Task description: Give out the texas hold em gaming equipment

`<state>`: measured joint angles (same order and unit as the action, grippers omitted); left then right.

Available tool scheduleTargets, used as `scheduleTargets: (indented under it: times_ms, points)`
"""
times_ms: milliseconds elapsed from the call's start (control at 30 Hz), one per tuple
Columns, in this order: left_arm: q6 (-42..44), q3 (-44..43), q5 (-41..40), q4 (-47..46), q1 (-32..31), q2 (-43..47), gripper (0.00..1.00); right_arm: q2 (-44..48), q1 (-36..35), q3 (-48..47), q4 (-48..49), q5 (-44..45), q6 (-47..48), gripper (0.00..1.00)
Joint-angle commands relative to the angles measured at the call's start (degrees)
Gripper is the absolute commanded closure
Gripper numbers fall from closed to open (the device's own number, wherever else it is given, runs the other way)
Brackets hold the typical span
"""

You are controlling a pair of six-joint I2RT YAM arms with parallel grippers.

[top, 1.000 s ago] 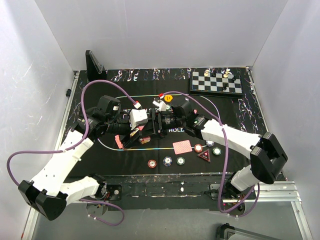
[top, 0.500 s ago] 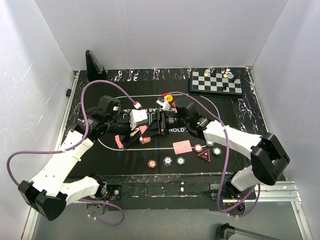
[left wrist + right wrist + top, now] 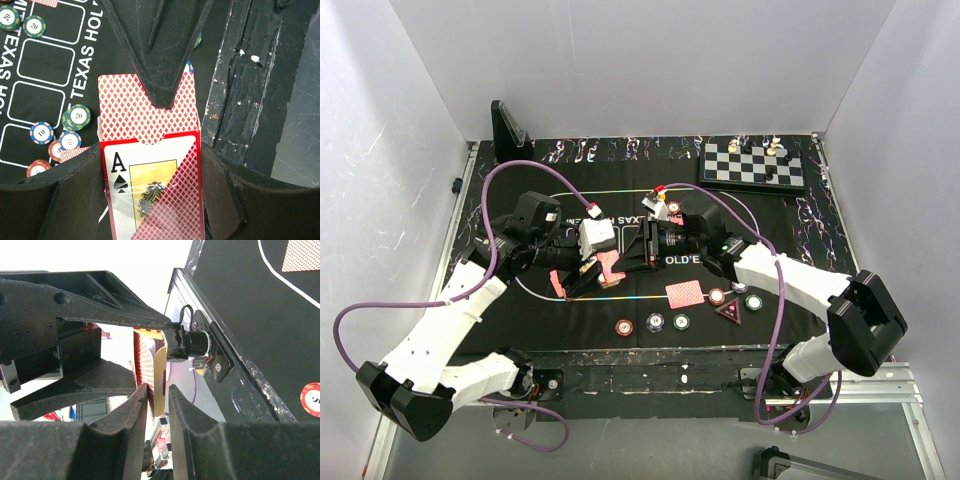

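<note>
My left gripper is shut on a red card box with an ace of spades on its face. It holds the box above the mat, left of centre. Red-backed playing cards stick out of the box's open end. My right gripper reaches in from the right, and its fingers pinch the far edge of those cards. One loose card lies face down on the mat. Poker chips and a red triangular marker sit along the mat's near edge.
A chessboard with pieces stands at the back right. A black stand is at the back left. The black printed mat covers the table, with more chips lying below the box. Another card lies under the left arm.
The right gripper's jaws have narrowed from wide to close around the cards' edge, and the right arm has shifted slightly right. The left arm and box have stayed put.
</note>
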<state>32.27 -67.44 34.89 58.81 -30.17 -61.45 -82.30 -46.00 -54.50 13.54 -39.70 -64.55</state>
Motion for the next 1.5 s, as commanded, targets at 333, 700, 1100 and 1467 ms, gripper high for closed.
scheduleTargets:
  times_ms: [333, 700, 1100, 1467]
  points:
    - [-0.28, -1.47, 1.67, -1.50, 0.03, 1.86, 0.81, 6.10, 3.63, 3.17, 0.26, -0.81, -1.36, 0.81]
    - [0.16, -0.67, 1.14, -1.33, 0.03, 2.04, 0.81, 10.58, 6.97, 5.63, 1.58, -2.39, -3.82, 0.99]
    - [0.60, -0.41, 1.05, -0.97, 0.03, 2.21, 0.82, 21.65, 21.38, 10.99, -10.63, -6.35, 2.67, 0.99]
    - [0.42, -0.85, 1.32, -0.89, 0.03, 2.04, 0.82, 15.43, 26.75, 17.67, -24.18, -0.64, 19.02, 0.99]
